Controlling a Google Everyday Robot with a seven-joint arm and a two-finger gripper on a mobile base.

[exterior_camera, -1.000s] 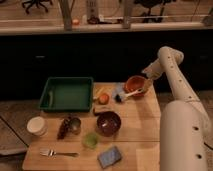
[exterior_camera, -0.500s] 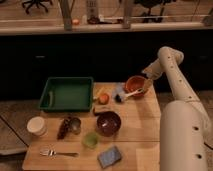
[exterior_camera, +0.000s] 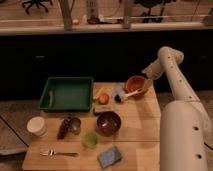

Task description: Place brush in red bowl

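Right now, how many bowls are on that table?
2. The red bowl sits at the back right, the pincer beside its right rim. The dark bowl stands centrally, nearer the front. The white round container at the left may be a cup; nothing seems hidden.

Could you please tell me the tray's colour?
The tray is green, camera view; the gripper is at the red bowl.

We log: red bowl point(exterior_camera: 135, 83) orange-red; brush point(exterior_camera: 128, 94) white-handled, dark bluish head; tray point(exterior_camera: 70, 95) green; sponge point(exterior_camera: 109, 156) blue; pale gripper point(exterior_camera: 147, 83) at the bowl's rim.
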